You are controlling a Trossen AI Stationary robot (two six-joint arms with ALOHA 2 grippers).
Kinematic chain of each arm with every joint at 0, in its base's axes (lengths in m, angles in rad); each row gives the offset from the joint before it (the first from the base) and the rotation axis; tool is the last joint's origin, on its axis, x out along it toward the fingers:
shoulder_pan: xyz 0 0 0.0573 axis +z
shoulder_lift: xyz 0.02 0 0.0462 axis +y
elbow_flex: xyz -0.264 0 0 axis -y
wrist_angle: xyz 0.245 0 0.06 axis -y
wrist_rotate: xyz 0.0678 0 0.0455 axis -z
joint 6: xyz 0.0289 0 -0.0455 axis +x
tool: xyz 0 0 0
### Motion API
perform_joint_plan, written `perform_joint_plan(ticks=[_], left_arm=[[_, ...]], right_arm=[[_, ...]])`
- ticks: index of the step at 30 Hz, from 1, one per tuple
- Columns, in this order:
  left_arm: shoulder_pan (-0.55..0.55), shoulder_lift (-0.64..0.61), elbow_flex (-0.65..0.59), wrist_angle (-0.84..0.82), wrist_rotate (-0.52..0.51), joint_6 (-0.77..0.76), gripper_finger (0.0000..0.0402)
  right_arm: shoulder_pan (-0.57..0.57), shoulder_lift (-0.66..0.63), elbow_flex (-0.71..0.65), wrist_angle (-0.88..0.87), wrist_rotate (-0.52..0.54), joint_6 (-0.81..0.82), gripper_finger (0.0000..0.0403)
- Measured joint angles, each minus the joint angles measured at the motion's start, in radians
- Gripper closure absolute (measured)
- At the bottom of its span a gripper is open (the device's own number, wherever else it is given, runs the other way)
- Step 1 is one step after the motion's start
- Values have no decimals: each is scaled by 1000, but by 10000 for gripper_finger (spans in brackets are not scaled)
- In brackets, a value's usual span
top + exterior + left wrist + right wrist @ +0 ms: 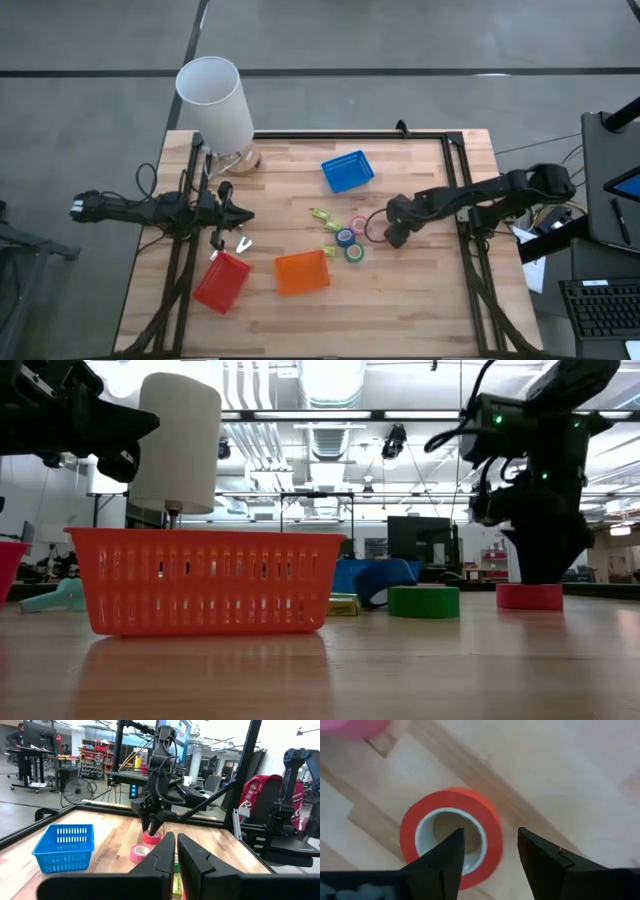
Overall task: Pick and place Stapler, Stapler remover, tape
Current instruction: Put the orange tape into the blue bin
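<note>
At the left edge of the table the left gripper (pixel 240 215) waits with its fingers drawn together and nothing between them, beside the white cylindrical lamp (pixel 215 100) at the far left corner. Just near of it lies a small pale tool (pixel 243 245), perhaps the stapler remover, though it is too small to tell, and next to that the red bin (pixel 222 281). Right of that sits the orange bin (pixel 301 272), with the blue bin (pixel 347 171) farther back.

In the middle of the table are the tape rolls: a pink roll (pixel 140 853), a blue roll (pixel 345 238) and a green roll (pixel 423 601) close together, with some small yellow-green items (pixel 321 214) to their left.

To their right, the right gripper (pixel 487 847) hangs over the red tape roll (pixel 451 836), its fingers apart, one over the roll's hole and the other outside the ring wall. The roll lies flat on the wood, not yet held.

The step in hand looks like the grasp of this red roll. The next move likely calls for lowering until the fingers straddle the wall, then closing on it, lifting, and carrying it to a bin; which bin is meant cannot be told.
</note>
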Motion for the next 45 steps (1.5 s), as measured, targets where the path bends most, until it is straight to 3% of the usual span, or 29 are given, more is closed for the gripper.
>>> perform_joint_plan(ticks=[6, 16, 30, 38, 45], left_arm=[[0, 0, 0, 0, 0, 0, 378], [0, 0, 0, 0, 0, 0, 378], [0, 0, 0, 0, 0, 0, 378], [0, 0, 0, 0, 0, 0, 378], [0, 0, 0, 0, 0, 0, 378]], right_arm=[[0, 48, 28, -14, 0, -21, 266], [-75, 34, 108, 0, -4, -121, 373], [-308, 78, 483, 35, 99, -345, 354], [-417, 288, 689, 8, 75, -468, 357], [-496, 500, 854, -223, 71, -572, 354]])
